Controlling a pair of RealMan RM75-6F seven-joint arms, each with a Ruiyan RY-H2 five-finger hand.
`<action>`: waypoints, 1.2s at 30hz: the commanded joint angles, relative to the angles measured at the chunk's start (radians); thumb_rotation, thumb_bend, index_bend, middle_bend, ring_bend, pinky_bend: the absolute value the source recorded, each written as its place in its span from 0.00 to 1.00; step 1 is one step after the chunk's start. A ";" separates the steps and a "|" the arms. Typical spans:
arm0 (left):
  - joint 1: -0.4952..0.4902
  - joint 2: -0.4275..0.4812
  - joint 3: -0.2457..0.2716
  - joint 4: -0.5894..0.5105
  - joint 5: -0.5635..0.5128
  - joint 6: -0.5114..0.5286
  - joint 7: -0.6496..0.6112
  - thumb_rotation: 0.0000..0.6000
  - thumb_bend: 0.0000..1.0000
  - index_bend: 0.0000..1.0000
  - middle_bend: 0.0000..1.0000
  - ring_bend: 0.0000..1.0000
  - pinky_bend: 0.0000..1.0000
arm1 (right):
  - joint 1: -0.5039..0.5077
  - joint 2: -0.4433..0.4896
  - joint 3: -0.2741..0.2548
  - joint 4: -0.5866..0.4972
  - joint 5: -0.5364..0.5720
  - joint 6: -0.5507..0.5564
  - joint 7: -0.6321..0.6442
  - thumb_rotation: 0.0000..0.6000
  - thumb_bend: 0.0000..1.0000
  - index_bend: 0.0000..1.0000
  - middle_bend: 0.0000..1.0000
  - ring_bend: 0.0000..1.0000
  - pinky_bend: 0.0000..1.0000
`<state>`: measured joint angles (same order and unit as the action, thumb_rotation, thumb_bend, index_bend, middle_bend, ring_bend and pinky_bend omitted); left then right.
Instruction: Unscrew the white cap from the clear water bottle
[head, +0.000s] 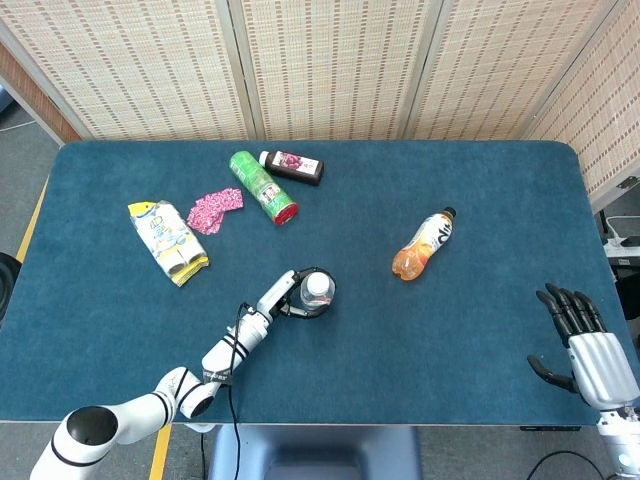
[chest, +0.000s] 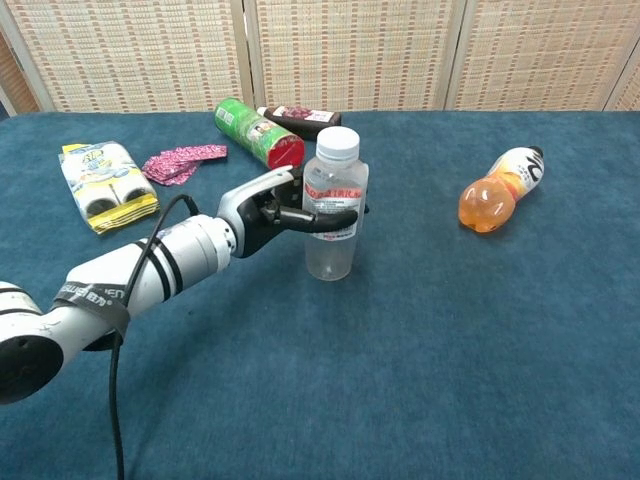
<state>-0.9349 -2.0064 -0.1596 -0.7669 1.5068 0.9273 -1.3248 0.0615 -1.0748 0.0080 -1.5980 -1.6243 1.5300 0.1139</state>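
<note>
The clear water bottle (chest: 333, 215) with a white cap (chest: 337, 142) and a red-printed label stands upright on the blue table, also seen from above as bottle (head: 318, 291). My left hand (chest: 285, 212) wraps its dark fingers around the bottle's middle and grips it; in the head view the left hand (head: 296, 300) curls round the bottle. My right hand (head: 585, 345) hovers at the table's right front corner, fingers spread, holding nothing. The chest view does not show the right hand.
An orange juice bottle (head: 423, 243) lies on its side right of centre. At the back left lie a green can (head: 263, 186), a dark bottle (head: 292, 165), a pink wrapper (head: 214, 210) and a yellow snack pack (head: 167, 240). The table edge (head: 330, 425) runs along the front.
</note>
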 joint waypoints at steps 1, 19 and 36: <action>0.004 -0.003 -0.004 0.000 -0.006 0.007 0.004 1.00 0.37 0.47 0.52 0.28 0.19 | 0.000 -0.001 0.000 0.000 -0.001 0.000 0.000 1.00 0.16 0.00 0.00 0.00 0.00; 0.115 0.120 -0.042 -0.409 -0.075 0.088 0.090 1.00 0.61 0.56 0.65 0.38 0.33 | 0.241 -0.049 0.017 -0.032 -0.129 -0.237 0.191 1.00 0.33 0.02 0.00 0.00 0.00; 0.135 0.093 -0.076 -0.474 -0.141 0.085 0.378 1.00 0.68 0.69 0.79 0.46 0.39 | 0.572 0.068 0.263 -0.331 0.198 -0.613 -0.169 1.00 0.33 0.27 0.00 0.00 0.00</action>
<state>-0.8009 -1.9002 -0.2345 -1.2534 1.3634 1.0043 -0.9668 0.5798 -1.0314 0.2295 -1.8859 -1.4946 0.9787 0.0129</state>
